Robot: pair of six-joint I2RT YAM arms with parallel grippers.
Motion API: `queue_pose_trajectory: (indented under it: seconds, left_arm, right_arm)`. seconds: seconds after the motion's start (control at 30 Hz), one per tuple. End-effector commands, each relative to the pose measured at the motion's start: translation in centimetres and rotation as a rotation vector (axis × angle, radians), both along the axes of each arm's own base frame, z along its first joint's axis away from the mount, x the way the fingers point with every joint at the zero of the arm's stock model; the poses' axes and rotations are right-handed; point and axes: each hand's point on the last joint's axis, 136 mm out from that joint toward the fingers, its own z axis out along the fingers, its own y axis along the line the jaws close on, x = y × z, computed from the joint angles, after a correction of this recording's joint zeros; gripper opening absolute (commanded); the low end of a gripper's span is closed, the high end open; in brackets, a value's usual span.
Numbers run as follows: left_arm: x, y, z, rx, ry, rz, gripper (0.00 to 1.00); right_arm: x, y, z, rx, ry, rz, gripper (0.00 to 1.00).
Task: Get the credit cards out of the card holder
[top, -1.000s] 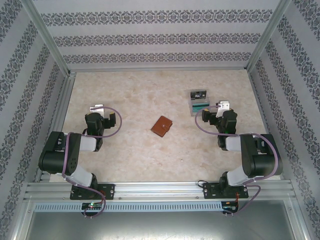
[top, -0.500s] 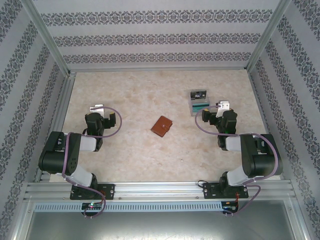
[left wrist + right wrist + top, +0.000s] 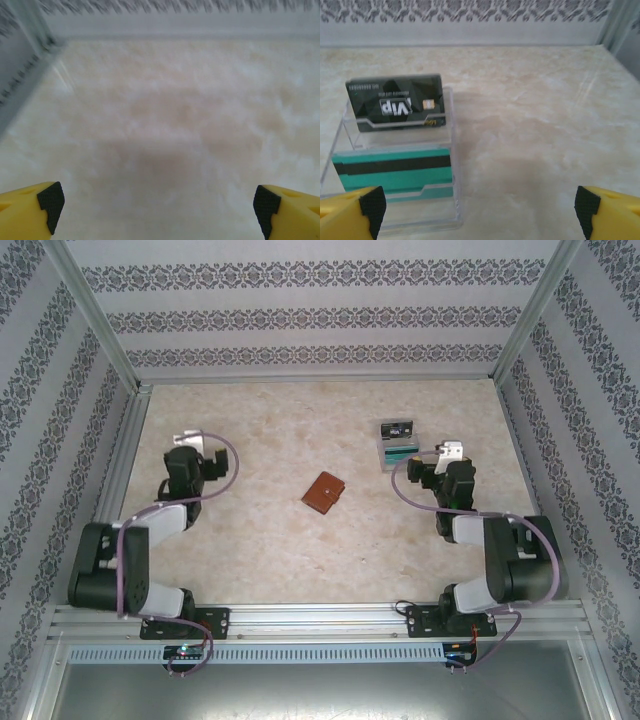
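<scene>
A small reddish-brown leather wallet lies closed on the marble table's middle, so its inside is hidden. A black VIP card (image 3: 396, 102) and a green card (image 3: 392, 170) stand in the card holder, a clear plastic rack (image 3: 397, 446) at the right. My right gripper (image 3: 444, 457) hovers just near-right of that rack, open; in the right wrist view the right gripper (image 3: 480, 207) has bare table between its yellow fingers (image 3: 607, 210). My left gripper (image 3: 190, 448) is open over the left side, well left of the wallet, with nothing in the left gripper (image 3: 160, 205).
Patterned walls and aluminium rails (image 3: 120, 455) enclose the tabletop (image 3: 290, 420). The left rail and back wall corner (image 3: 35, 55) lie ahead of the left gripper. Both arm bases sit on the near rail.
The left arm has stretched away from its base and its gripper has moved farther up the table. The right arm has shifted only slightly. Wallet and rack have not moved.
</scene>
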Motion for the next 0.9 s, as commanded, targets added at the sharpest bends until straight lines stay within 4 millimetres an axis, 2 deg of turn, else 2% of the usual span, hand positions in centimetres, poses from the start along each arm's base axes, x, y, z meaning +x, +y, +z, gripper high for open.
queue_pose_trajectory:
  seconds: [0.0,0.03,0.1,0.17,0.3,0.37,0.5,0.7,0.87]
  left_arm:
    - [-2.2,3.6,4.3,-0.051,0.016,0.235,0.99]
    - [-3.0,4.4,5.6,-0.094,0.020,0.313,0.99]
    - [-4.8,5.4,7.7,-0.166,0.056,0.434,0.99]
    - [-5.7,4.9,9.1,-0.228,0.094,0.427,0.99]
    - [-6.2,1.9,9.9,-0.380,0.084,0.292,0.99]
    - [-6.3,0.2,10.0,-0.464,0.068,0.213,0.99]
    - [-6.7,-2.3,9.3,-0.596,0.070,0.127,0.99]
    - [-7.3,-6.6,7.1,-0.679,0.112,0.000,1.00]
    - [-7.8,-12.0,4.2,-0.659,0.150,-0.124,1.00]
  right_arm:
    - [-1.2,-1.4,3.7,-0.003,-0.074,-0.113,0.98]
    - [-1.7,-2.0,4.7,0.027,-0.093,-0.160,0.98]
    - [-3.1,-4.1,6.4,0.202,-0.134,-0.328,0.98]
    - [-4.8,-4.9,7.7,0.342,-0.141,-0.403,0.98]
    - [-5.7,-3.2,10.5,0.437,-0.218,-0.292,0.98]
    - [-5.6,-2.0,11.2,0.466,-0.204,-0.224,0.98]
    - [-4.8,0.7,10.5,0.502,-0.040,-0.141,0.98]
    - [-3.6,6.6,7.8,0.342,0.221,-0.064,0.98]
    - [-3.2,12.3,5.5,0.257,0.342,0.005,0.98]
